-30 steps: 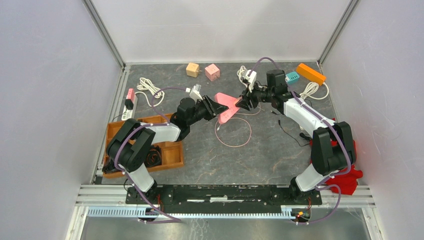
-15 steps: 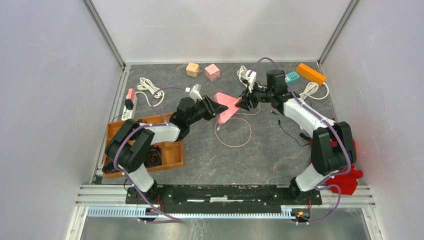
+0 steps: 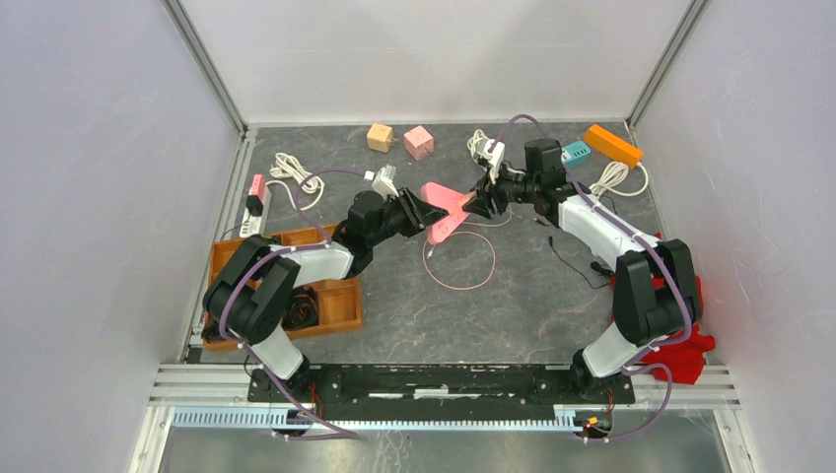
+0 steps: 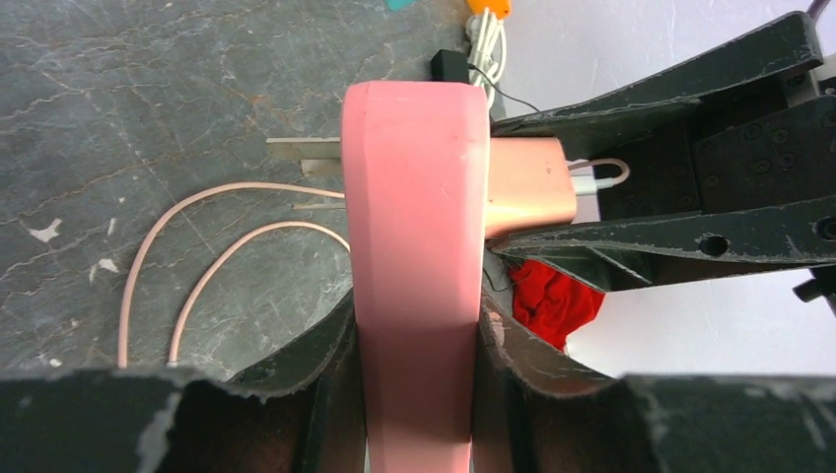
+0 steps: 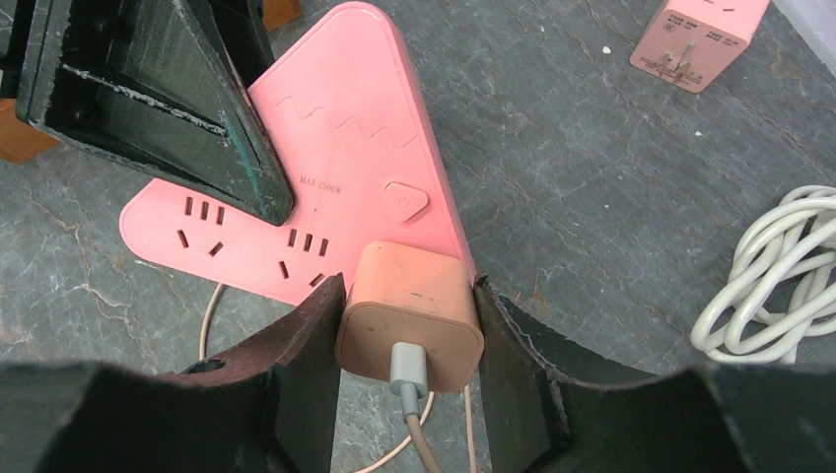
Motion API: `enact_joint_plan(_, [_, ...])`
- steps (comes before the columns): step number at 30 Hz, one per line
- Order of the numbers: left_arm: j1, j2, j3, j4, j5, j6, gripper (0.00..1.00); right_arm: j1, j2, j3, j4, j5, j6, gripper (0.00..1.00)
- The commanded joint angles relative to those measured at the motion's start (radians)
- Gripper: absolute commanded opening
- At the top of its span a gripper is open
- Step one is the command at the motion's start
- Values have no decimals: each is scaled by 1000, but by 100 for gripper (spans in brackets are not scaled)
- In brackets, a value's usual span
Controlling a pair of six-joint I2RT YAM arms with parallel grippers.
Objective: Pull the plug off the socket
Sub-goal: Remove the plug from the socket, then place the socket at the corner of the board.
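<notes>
Here, the left gripper (image 4: 419,330) is clamping the pink socket (image 4: 414,227) by its two broad faces. Directly ahead of it, the right gripper (image 5: 409,330) is squeezing the pink plug (image 5: 409,296), which is sitting just past the socket's edge with its prongs bare, its cable (image 5: 419,434) trailing back between the right fingers.

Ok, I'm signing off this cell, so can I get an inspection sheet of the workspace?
Surface: dark stone-patterned table, scuffed.
Job's things: pink plug out of pink socket block.
Clutter: wooden tray, tan cube adapter, pink cube adapter, orange strip, red cloth.
Tools: left tool shut on the socket block; right tool shut on the plug.
Cables: thin pink cable looped on the table; white cord coiled.
Surroundings: pale walls; nothing else seen.
</notes>
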Motion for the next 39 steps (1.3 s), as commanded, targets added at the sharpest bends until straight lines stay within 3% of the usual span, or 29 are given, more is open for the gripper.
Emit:
enact_joint_plan(1, [81, -4, -20, -180, -264, 136, 2, -31, -95, 3, 22, -58, 14, 0])
enact_joint_plan(15, [107, -143, -36, -223, -251, 239, 2, -43, -150, -40, 115, -185, 86, 0])
enact_joint_plan(23, [252, -182, -10, -138, 19, 369, 2, -52, -204, -80, 174, -211, 93, 0])
enact_joint_plan(32, [272, 9, 297, -261, 159, 581, 2, -59, -222, -94, 191, -202, 94, 0])
enact_joint_plan(39, [225, 253, 658, -512, 113, 829, 2, -74, -240, -101, 197, -190, 86, 0])
